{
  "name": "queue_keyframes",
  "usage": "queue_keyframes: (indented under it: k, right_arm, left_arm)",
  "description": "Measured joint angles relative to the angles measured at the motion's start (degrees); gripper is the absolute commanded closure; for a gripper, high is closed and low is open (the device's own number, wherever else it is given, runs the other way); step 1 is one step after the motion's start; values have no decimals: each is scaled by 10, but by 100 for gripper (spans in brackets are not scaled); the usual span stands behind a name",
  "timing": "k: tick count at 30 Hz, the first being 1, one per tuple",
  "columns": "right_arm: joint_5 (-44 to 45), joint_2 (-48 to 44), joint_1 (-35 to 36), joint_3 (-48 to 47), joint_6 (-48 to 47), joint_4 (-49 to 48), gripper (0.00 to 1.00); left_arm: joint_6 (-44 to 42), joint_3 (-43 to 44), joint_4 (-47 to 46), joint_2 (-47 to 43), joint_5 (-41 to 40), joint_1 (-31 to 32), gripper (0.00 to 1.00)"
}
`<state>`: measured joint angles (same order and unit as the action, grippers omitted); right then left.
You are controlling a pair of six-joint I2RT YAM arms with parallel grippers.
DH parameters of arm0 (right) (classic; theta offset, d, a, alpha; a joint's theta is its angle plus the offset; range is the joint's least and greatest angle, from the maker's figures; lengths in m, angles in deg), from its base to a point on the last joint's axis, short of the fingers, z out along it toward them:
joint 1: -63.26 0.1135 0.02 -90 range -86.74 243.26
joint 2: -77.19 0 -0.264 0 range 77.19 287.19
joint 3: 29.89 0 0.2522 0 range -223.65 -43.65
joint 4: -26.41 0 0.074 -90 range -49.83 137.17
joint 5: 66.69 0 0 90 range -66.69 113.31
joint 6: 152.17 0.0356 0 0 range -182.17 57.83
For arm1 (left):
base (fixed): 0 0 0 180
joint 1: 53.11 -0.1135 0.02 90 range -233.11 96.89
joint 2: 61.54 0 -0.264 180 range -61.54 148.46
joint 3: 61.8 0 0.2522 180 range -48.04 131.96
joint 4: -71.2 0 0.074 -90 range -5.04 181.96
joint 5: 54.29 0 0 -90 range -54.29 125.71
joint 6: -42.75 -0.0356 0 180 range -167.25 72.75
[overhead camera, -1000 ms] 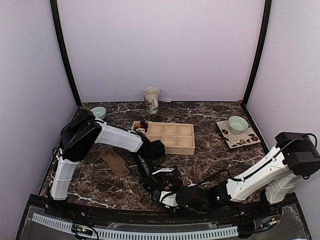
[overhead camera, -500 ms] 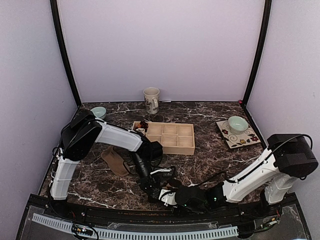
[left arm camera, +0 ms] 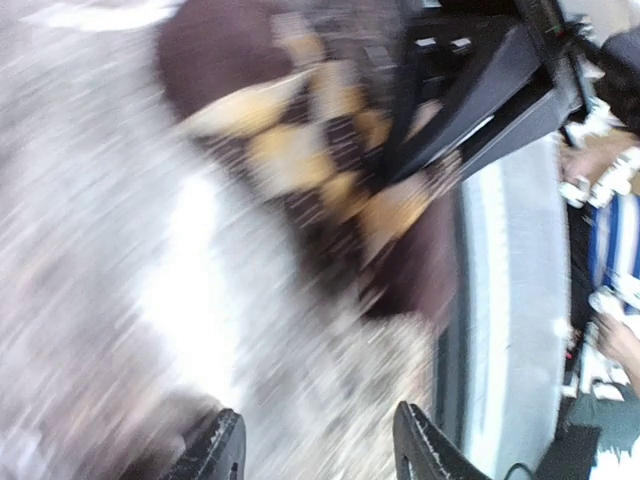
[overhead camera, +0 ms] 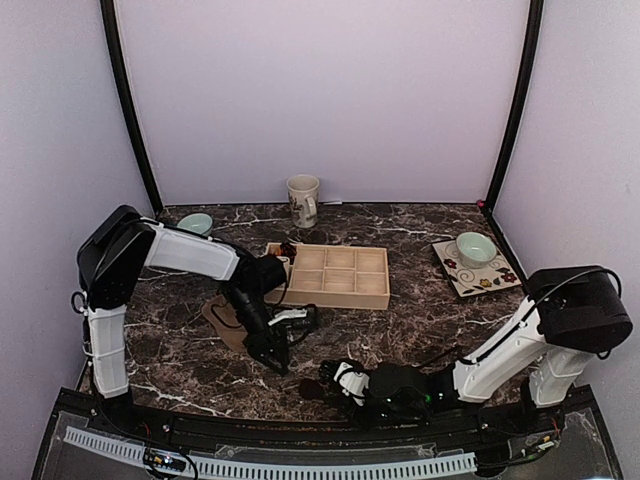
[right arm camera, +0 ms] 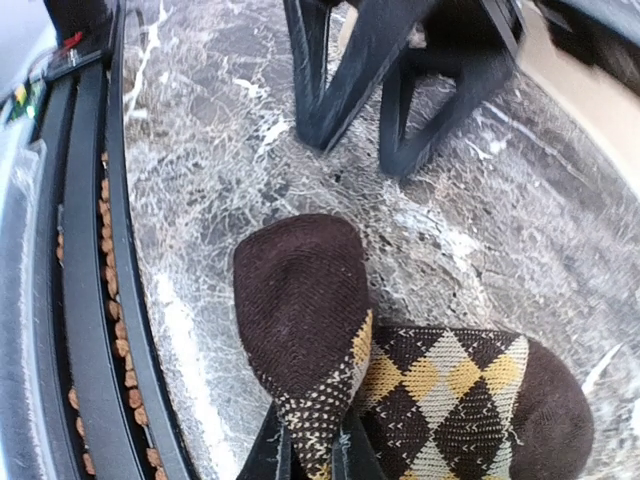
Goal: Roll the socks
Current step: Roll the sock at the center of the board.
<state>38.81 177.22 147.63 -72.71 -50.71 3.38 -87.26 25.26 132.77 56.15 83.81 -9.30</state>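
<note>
Right wrist view puts the argyle sock [right arm camera: 400, 370] low in frame, folded over itself on the marble, your right gripper [right arm camera: 312, 455] clenched on its fold; the left gripper [right arm camera: 358, 150] stands spread and empty above; you look mid-roll, so next turn that fold tighter; the tan sock [overhead camera: 228, 320] lies flat, left of centre; the wooden tray [overhead camera: 340, 297] holds two small bundles [overhead camera: 285, 256] in its upper-left corner
</note>
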Motion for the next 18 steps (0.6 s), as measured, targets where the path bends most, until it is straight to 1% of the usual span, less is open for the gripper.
queue_keyframes:
  k: [4, 9, 11, 14, 18]
  right_arm:
    - [-55, 0, -28, 17, 42, -31, 100]
    - [-135, 7, -66, 33, 96, -68, 100]
    - [-158, 14, -73, 33, 113, -78, 100]
    - [-179, 24, -79, 28, 134, -87, 100]
    - [-208, 41, -89, 24, 163, -107, 100]
  left_arm:
    - [15, -39, -37, -48, -51, -37, 45]
    - [14, -89, -79, -99, -93, -31, 45]
    - [10, -106, -93, -119, -109, -18, 46]
    - [3, -122, -115, -144, -125, 19, 51]
    - [-13, -174, -172, -206, -136, 75, 50]
